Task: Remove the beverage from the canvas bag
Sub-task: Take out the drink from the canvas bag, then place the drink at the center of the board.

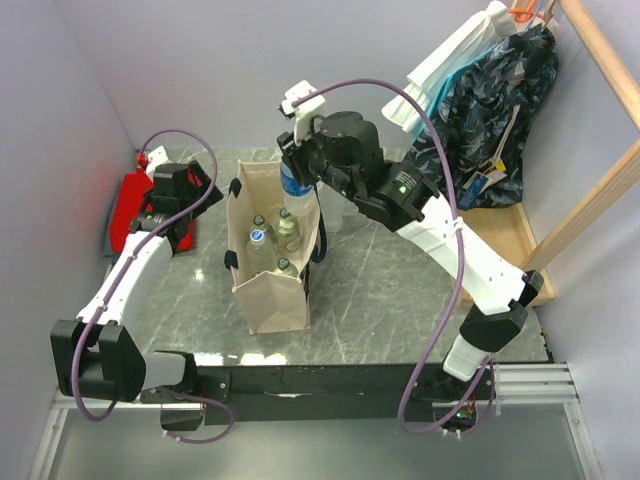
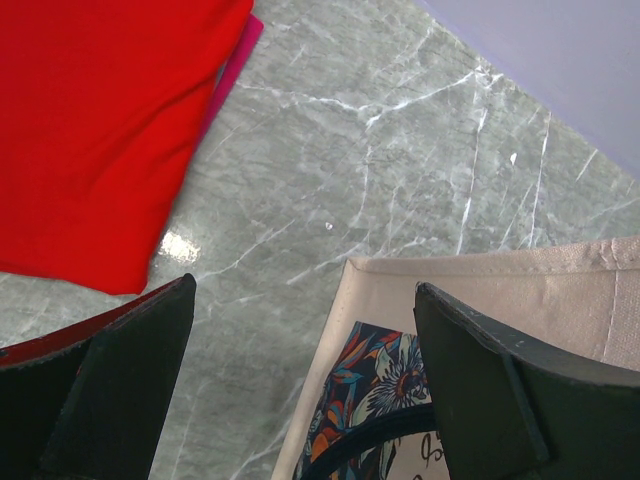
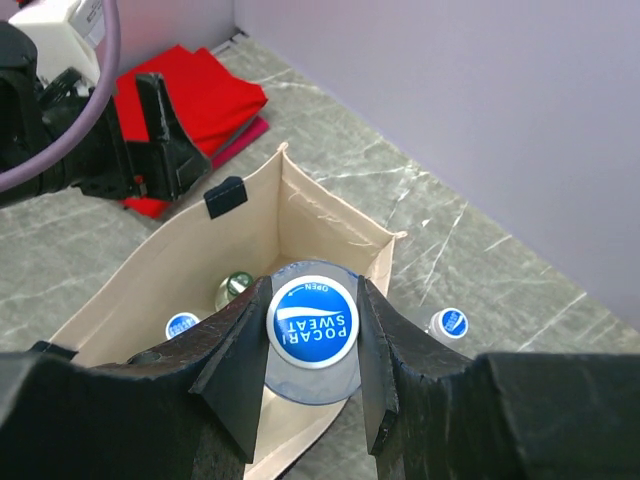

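Beverage [image 3: 312, 322] at rim of canvas bag [image 1: 272, 300]

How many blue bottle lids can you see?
3. One tops the held bottle in the right hand, over the canvas bag; one lid sits deep inside the bag; one is on a loose bottle standing on the table outside it. Others may be hidden.

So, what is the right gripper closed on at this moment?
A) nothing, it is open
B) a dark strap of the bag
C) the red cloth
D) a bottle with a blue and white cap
D: in the right wrist view the right gripper has a finger on each side of the bottle, just under its blue and white cap, above the open bag.
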Tool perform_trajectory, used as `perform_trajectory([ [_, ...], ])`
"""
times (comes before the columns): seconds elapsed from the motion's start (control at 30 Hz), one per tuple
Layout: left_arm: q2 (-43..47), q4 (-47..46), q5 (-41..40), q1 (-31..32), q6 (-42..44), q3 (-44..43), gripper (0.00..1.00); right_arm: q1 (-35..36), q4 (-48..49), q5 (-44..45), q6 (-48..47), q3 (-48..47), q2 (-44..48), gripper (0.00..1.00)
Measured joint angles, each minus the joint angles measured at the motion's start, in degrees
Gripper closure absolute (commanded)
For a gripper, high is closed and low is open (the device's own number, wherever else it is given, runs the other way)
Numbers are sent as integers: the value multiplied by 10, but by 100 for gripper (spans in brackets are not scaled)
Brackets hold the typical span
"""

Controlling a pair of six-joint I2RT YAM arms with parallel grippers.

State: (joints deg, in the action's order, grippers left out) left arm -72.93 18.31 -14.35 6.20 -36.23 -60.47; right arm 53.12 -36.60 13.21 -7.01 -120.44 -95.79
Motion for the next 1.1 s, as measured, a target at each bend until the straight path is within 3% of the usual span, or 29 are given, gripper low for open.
perform_trajectory([
  [0.6, 0, 0, 10, 0, 0, 0, 4, 4, 23, 85, -54, 0, 56, 100],
  [1.1, 0, 0, 11, 0, 0, 0, 4, -27, 64, 129, -42, 100, 112, 100],
])
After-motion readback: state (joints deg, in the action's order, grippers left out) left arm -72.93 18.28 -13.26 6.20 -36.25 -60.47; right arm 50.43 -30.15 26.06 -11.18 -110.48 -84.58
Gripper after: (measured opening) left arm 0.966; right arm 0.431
